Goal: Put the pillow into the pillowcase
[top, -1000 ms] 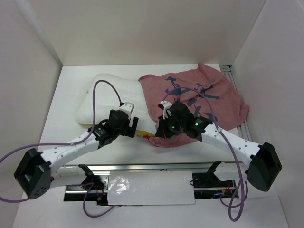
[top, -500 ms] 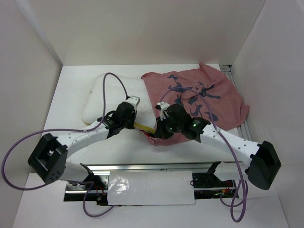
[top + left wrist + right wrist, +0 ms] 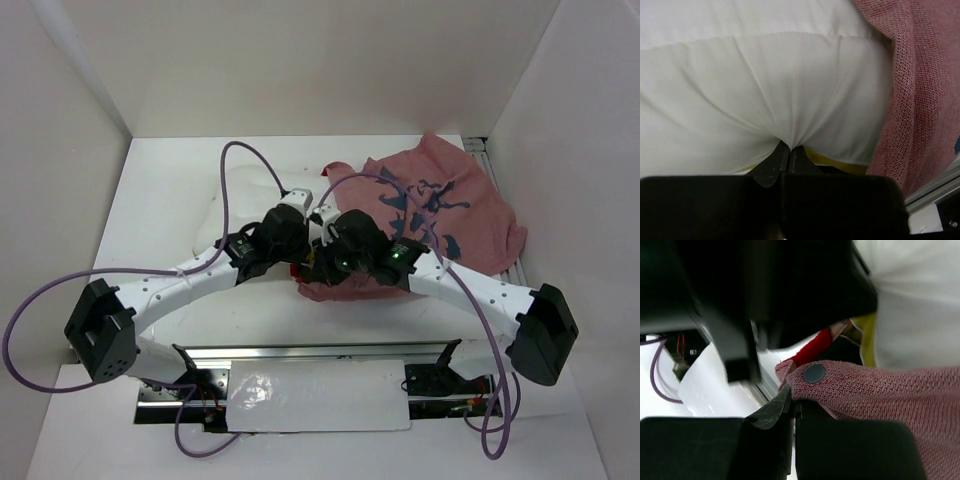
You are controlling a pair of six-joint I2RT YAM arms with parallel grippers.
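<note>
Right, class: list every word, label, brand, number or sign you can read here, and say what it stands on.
None can be read.
The dark blue marks on the soft faded pink-red cloth pillowcase look like drawn shapes, not legible letters.
The round dark snap on its hem shows no lettering.
The plump white pillow is plain.

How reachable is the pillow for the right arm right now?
Probably not, as things stand: the right gripper is shut on the hem of the pillowcase, so it is occupied. The pillow lies close beside it, pinched by the left gripper.
</note>
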